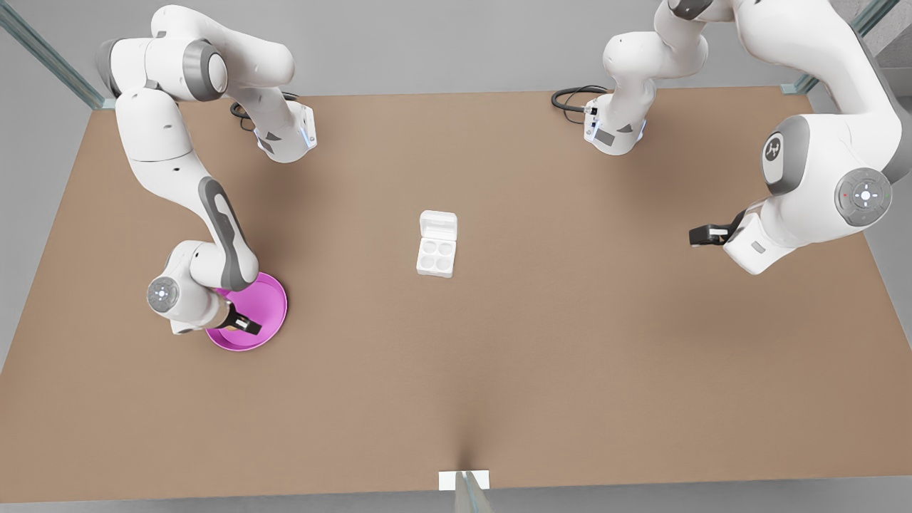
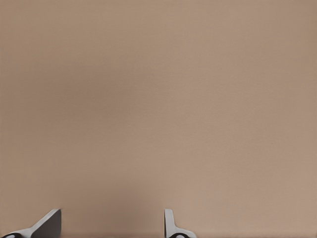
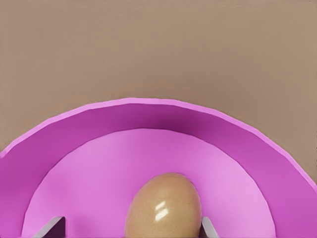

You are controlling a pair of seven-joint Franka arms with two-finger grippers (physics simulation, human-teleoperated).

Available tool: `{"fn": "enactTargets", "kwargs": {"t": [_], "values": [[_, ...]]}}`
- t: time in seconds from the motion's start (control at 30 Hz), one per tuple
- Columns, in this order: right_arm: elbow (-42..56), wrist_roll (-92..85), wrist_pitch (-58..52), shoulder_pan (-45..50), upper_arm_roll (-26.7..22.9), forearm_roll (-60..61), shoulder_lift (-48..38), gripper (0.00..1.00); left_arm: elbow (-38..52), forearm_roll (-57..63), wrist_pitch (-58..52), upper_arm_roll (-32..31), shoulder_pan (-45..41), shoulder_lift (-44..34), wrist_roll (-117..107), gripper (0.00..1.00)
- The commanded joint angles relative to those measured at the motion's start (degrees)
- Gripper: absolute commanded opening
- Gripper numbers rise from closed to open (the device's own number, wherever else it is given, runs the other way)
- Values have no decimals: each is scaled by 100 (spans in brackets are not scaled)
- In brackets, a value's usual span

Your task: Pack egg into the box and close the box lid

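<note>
Right claw [image 3: 131, 229]: low in the pink plate [image 1: 274, 303] at the front view's left, fingers wide around the egg [image 3: 163, 207]; I fear an off-centre squeeze rolling it away.
Box [image 1: 436, 256]: mid-bench, box lid [image 1: 438, 226] open.
Left claw [image 2: 111, 225]: spread, empty, waiting at the front view's right.

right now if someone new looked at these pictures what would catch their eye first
The bright pink plate at the front view's left stands out, with the right gripper down over it and its open fingers on either side of the tan egg lying in it. In the middle of the brown table sits the small white box, its lid open and four cups empty. The left gripper waits at the front view's right, open above bare table.
</note>
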Motion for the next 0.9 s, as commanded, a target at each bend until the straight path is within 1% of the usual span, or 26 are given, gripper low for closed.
{"fn": "enactTargets", "kwargs": {"t": [0.0,0.1,0.13,0.17,0.23,0.33,0.37,0.67,0.73,0.87], "values": [[2,0,0,-9,0,0,0,94,0,0,0,-3,-2,0,0,100],[46,-9,0,-9,0,0,9,94,0,0,0,-3,-2,8,0,100],[55,-9,0,-9,0,0,26,91,0,0,0,6,-2,8,0,100],[82,-9,0,-9,0,0,35,85,0,0,0,6,-2,8,0,100],[169,-9,0,-18,0,0,88,78,0,0,0,6,-2,8,0,100],[196,-9,0,-18,0,0,123,67,0,0,0,-3,-2,8,0,100],[187,-9,0,-18,0,0,123,66,0,0,0,6,-2,17,0,100],[187,0,-79,0,0,0,79,66,0,0,9,6,-2,35,0,100],[187,0,-79,0,9,0,70,63,0,0,9,-3,-2,35,0,100],[178,-18,-88,-9,0,0,62,62,9,0,18,6,-2,44,0,100]]}}
